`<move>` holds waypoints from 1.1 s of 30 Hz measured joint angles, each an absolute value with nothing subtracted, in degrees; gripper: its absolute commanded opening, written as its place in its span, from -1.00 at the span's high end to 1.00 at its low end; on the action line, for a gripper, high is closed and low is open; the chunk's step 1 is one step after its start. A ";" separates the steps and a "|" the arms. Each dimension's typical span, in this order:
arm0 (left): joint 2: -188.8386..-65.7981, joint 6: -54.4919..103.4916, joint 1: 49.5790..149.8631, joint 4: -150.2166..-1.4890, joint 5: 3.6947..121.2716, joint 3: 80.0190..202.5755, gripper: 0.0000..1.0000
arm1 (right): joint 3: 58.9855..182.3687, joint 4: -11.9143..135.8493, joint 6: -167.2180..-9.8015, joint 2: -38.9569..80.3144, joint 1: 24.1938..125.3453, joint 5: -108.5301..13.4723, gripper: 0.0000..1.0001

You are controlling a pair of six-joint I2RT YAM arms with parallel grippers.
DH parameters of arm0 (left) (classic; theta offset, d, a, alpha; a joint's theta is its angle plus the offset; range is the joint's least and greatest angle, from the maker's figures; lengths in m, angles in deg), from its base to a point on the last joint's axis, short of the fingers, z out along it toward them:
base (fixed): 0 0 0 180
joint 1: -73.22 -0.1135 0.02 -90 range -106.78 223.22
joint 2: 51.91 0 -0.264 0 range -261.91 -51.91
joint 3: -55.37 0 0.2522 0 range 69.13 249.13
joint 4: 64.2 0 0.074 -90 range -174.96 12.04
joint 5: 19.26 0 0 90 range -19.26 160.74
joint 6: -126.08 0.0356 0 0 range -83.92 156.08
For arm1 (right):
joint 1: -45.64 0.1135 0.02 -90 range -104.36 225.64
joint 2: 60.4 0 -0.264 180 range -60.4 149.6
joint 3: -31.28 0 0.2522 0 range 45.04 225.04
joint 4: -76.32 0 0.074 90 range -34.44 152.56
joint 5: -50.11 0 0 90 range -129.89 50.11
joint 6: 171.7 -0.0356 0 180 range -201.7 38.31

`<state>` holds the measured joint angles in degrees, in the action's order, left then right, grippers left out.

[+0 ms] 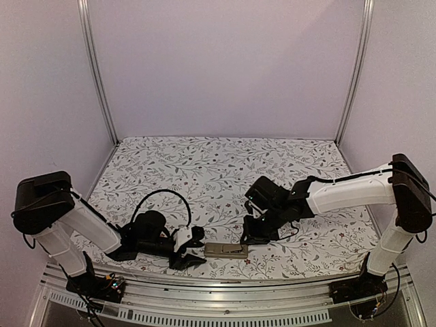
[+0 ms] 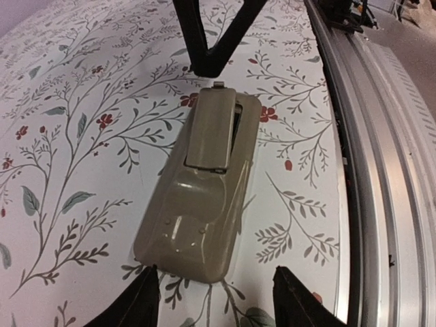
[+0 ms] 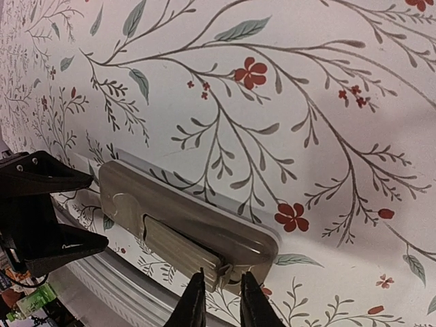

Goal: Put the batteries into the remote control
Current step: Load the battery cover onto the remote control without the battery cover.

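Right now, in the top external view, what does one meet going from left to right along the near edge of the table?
left gripper → remote control → right gripper

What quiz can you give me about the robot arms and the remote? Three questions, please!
1. True or false: the remote control lies with its buttons facing up.
2. Which gripper has its fingers wide apart? A) left gripper B) right gripper
3. What tan piece lies on the remote's back?

Key: 1 false, the tan back faces up. 2 A. 3 the cover panel.
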<state>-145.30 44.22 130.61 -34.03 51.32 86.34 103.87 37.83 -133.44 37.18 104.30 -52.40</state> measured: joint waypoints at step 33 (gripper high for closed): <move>-145.69 44.42 130.98 -33.01 51.96 86.19 -0.11 | 104.68 37.44 -134.88 38.73 106.39 -53.34 0.83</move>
<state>-145.69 44.42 130.98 -33.01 51.96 86.19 104.68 37.44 -134.88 38.73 106.39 -53.34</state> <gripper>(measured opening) 0.558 0.088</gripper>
